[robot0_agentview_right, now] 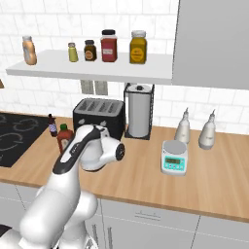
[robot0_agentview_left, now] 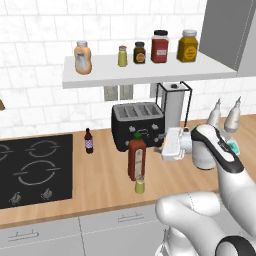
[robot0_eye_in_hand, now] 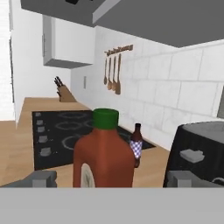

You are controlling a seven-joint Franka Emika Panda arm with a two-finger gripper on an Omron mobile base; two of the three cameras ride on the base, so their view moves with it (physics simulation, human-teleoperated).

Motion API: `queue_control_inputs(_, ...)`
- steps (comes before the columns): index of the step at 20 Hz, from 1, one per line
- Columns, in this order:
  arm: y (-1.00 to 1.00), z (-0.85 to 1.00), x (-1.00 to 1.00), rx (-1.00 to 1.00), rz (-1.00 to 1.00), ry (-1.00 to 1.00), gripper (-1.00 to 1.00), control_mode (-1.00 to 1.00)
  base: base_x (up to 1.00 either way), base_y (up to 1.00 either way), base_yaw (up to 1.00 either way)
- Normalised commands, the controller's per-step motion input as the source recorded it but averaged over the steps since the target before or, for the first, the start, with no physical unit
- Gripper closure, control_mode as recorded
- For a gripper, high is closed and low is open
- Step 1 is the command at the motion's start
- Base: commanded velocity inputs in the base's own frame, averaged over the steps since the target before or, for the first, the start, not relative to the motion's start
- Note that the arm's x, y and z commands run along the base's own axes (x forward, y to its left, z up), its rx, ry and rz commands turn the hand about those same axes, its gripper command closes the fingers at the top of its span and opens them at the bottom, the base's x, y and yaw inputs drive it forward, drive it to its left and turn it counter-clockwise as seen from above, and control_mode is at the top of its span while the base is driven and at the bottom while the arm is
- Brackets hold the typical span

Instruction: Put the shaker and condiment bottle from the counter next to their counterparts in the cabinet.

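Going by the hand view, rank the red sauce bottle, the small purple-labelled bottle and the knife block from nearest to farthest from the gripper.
1. Condiment bottle: directly ahead of the open gripper, between its fingertips.
2. Small dark bottle: just behind it, by the cooktop's edge.
3. Knife block: far end of the counter, beyond the cooktop.

A tall red-brown condiment bottle with green cap (robot0_agentview_left: 137,158) stands on the light wooden counter (robot0_agentview_left: 95,185), a small yellow-green shaker (robot0_agentview_left: 140,185) just before it.

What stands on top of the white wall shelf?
On the cabinet stand a squat orange bottle, a small shaker and three jars: dark, red, yellow. Nothing covers them.
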Motion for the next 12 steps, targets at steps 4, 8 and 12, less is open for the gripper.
queue_control_inputs(4, 0.39, 0.00, 0.02, 0.00, 0.00, 0.00, -1.00, -1.00, 0.00, 0.00, 0.00)
queue_control_inputs(8, 0.19, 0.00, 0.22, 0.00, 0.00, 0.00, -1.00, -1.00, 0.00, 0.00, 0.00)
queue_control_inputs(12, 0.15, 0.00, 0.14, 0.00, 0.00, 0.00, -1.00, -1.00, 0.00, 0.00, 0.00)
